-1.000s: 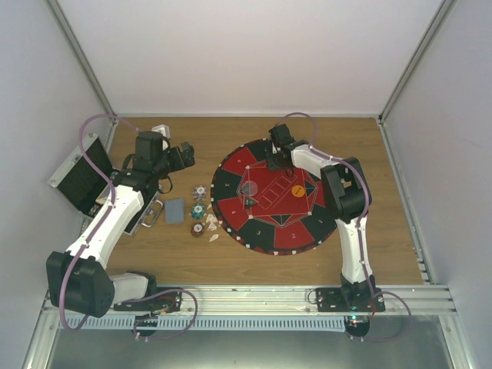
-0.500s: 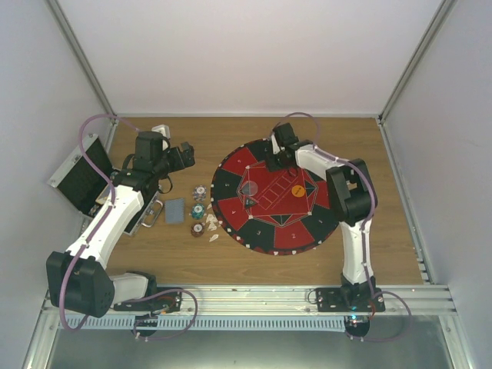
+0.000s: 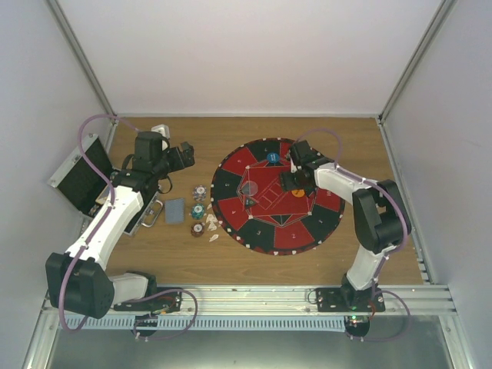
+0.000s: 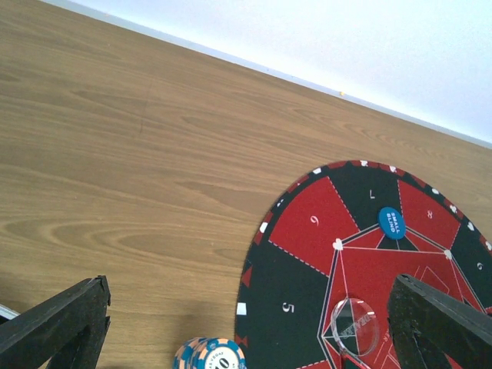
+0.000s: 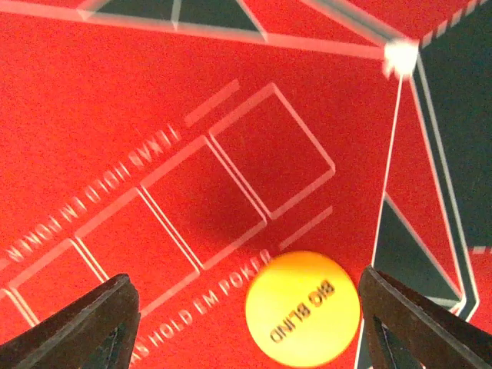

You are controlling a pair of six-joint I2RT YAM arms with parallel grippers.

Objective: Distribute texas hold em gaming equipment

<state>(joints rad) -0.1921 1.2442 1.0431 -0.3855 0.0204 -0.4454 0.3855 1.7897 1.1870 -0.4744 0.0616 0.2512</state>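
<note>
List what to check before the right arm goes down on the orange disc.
1. Right gripper open: ok, jaws wide apart.
2. Orange disc between its fingers: ok, though off centre, nearer the right-hand one in the wrist view.
3. Disc flat on the mat, nothing on it: ok.
4. Height above the disc: cannot tell.
5. Blue disc clear of the path: ok, on a far sector.
6. Left gripper out of the way: ok, open, left of the mat.

Overhead and wrist views, common mat (image 3: 261,231)
</note>
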